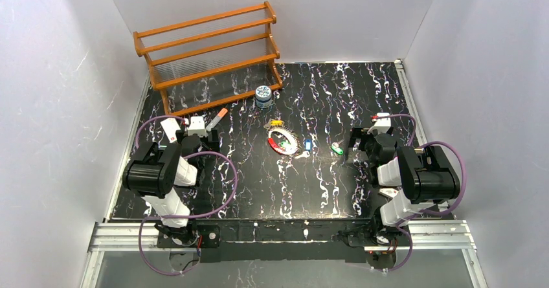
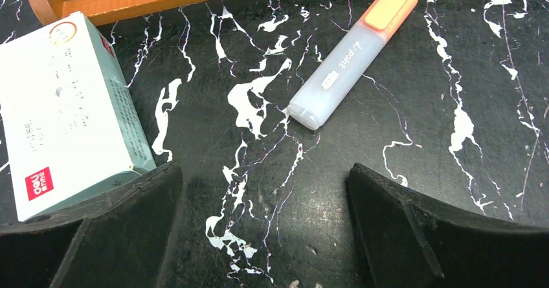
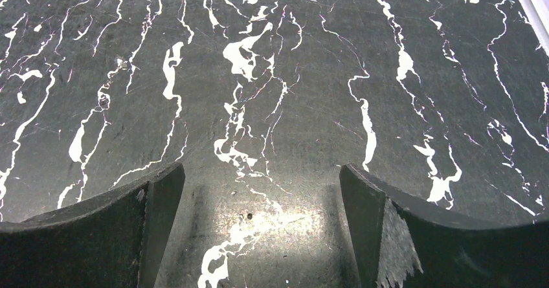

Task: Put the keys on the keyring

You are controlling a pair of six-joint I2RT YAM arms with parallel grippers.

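Black white-veined tabletop [image 1: 324, 191]: both hands spread apart and empty, and loose keys lying around the keyring.

Far left, the left hand [image 2: 265, 191] hovers with its fingers wide over bare tabletop, between a white box [image 2: 65, 107] and an orange-capped marker [image 2: 353, 55], well left of the work. At mid-table lies the keyring [image 1: 282, 140]. A yellow key [image 1: 278, 123] sits just beyond it, and red and green heads show at its loop, though whether they are threaded cannot be told. A blue key [image 1: 307, 145] lies just to its right and a green key [image 1: 336, 149] farther right, near the right hand [image 3: 262, 191], which is also wide apart over bare surface. The step probably goes best if the left hand steadies the ring by its rim while the right takes the nearest key by its plastic head, leaving the hole free. Such small flat keys will likely skid unless pinched low and square.
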